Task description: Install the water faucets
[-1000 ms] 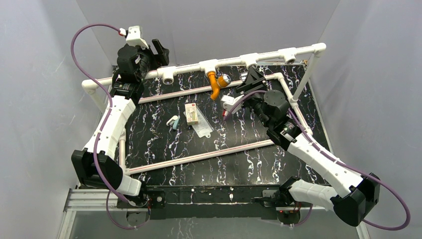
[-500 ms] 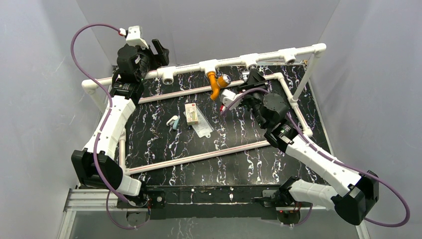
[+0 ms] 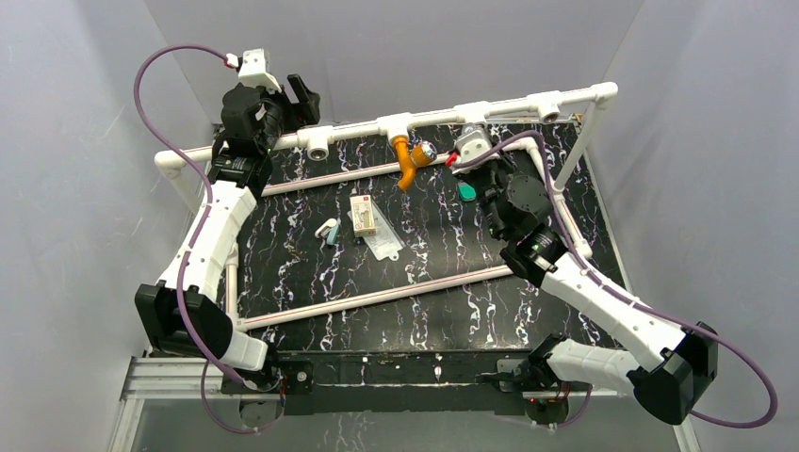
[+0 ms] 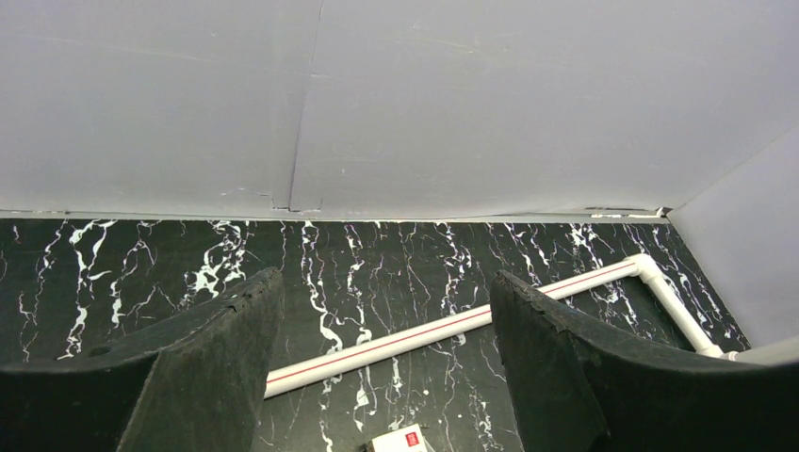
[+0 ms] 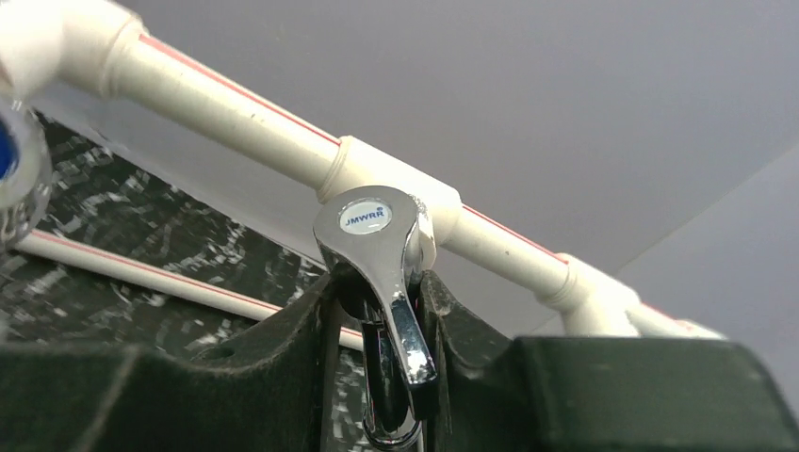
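top view looks down on the whole black marbled table (image 3: 311, 282); right wrist view sits close beneath the shared raised white plastic pipe (image 5: 236, 118).

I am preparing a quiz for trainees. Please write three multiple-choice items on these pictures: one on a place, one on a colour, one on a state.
1. Where is the orange faucet? A) fitted on the pipe B) lying loose C) on the floor
2. What colour is the faucet in the right gripper? A) green B) chrome C) orange
3. The left gripper is: A) shut B) open, empty C) out of view
Key: 1A, it hangs from the pipe; 2B, it looks silvery; 3B, a wide gap, nothing in it.
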